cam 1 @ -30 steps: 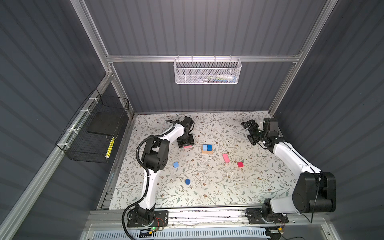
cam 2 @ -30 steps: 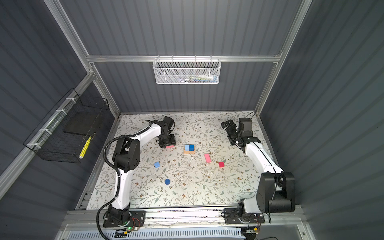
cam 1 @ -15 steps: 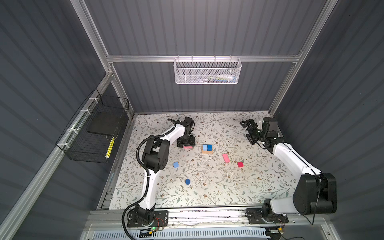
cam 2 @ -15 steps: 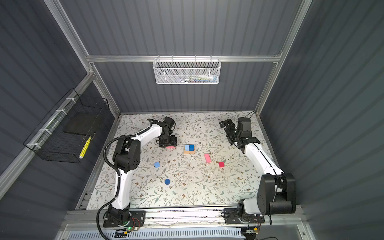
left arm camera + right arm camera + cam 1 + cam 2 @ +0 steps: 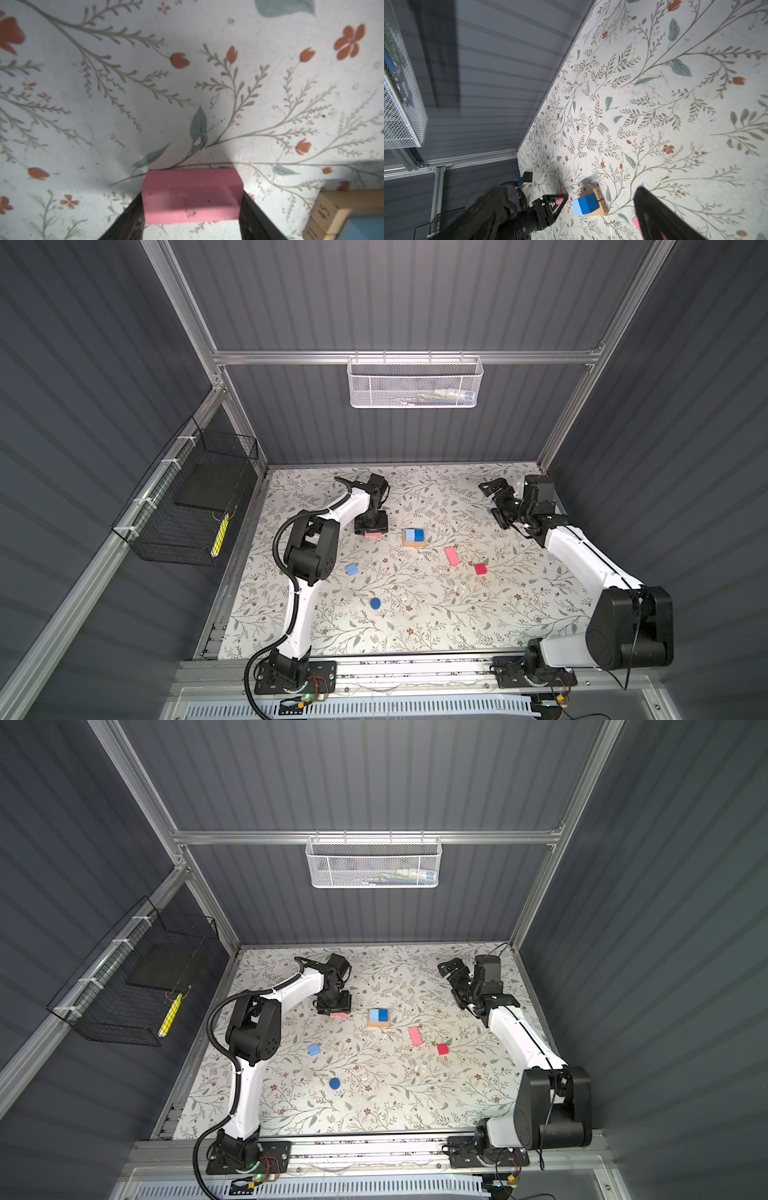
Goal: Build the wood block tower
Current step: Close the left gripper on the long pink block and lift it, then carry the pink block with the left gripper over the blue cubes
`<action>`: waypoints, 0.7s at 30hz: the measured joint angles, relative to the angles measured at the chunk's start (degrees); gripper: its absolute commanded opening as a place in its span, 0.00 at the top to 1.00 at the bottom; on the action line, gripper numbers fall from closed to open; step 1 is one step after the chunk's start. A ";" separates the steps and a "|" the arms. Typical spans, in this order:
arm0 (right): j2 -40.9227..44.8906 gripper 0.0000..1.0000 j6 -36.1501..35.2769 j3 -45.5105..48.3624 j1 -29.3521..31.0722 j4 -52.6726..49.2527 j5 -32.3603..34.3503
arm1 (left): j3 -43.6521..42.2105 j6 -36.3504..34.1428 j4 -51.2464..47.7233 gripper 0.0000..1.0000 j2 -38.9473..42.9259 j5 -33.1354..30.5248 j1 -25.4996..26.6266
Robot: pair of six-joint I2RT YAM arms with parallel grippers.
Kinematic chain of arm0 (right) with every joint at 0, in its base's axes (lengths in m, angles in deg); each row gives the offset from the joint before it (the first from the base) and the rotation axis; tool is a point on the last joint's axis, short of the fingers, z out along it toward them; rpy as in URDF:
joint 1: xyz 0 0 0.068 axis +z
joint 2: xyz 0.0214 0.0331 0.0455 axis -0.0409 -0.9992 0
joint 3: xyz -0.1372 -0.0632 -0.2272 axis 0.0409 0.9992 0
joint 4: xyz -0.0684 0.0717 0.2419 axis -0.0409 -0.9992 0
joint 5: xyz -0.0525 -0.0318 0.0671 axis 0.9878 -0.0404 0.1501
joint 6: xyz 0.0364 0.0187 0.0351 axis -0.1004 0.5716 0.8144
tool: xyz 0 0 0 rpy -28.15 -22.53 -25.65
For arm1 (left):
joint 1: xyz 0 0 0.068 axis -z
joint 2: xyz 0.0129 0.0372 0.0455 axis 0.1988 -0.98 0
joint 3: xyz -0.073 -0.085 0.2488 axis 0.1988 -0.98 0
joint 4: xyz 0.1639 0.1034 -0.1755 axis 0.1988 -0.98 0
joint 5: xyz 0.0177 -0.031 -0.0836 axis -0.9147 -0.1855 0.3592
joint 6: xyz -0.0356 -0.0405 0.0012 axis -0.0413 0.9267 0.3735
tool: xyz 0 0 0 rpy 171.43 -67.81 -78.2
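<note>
The tower is a tan base (image 5: pixel 414 544) carrying a light blue cube (image 5: pixel 410 535) and a darker blue cube (image 5: pixel 419 534), side by side at mid-table. Left of it, my left gripper (image 5: pixel 372 527) points down, shut on a pink oblong (image 5: pixel 192 195), with a finger (image 5: pixel 133 216) against each end. The tan base (image 5: pixel 332 209) shows close beside it. Loose on the mat lie a second pink oblong (image 5: pixel 451 556), a red cube (image 5: pixel 480 569), a blue cube (image 5: pixel 352 569) and a dark blue disc (image 5: pixel 375 603). My right gripper (image 5: pixel 496 502) hangs open at the back right, holding nothing.
A white mesh basket (image 5: pixel 415 383) hangs on the back wall. A black wire basket (image 5: pixel 187 506) hangs on the left wall. Grey walls close in the floral mat (image 5: pixel 415 626) at the back and sides, and a metal rail (image 5: pixel 395 668) runs along the front.
The left gripper stays over the same pink oblong with hardly any shift. The right gripper has drifted slightly toward the back left, still open.
</note>
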 measured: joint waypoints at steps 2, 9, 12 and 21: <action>0.00 0.01 0.00 0.00 0.00 -0.02 0.00 | 0.24 0.20 -0.09 0.36 -0.15 -0.39 0.24; 0.00 0.01 -0.07 0.00 0.00 0.00 0.00 | 1.22 0.52 -1.29 0.45 -0.52 -1.75 0.87; 0.00 0.01 -0.20 0.00 0.00 -0.02 0.00 | 3.21 0.90 -3.78 0.47 -1.14 -2.32 1.20; -0.02 0.01 -0.28 0.00 0.28 0.07 0.00 | 16.31 2.80 -13.03 0.49 -1.31 -3.02 4.87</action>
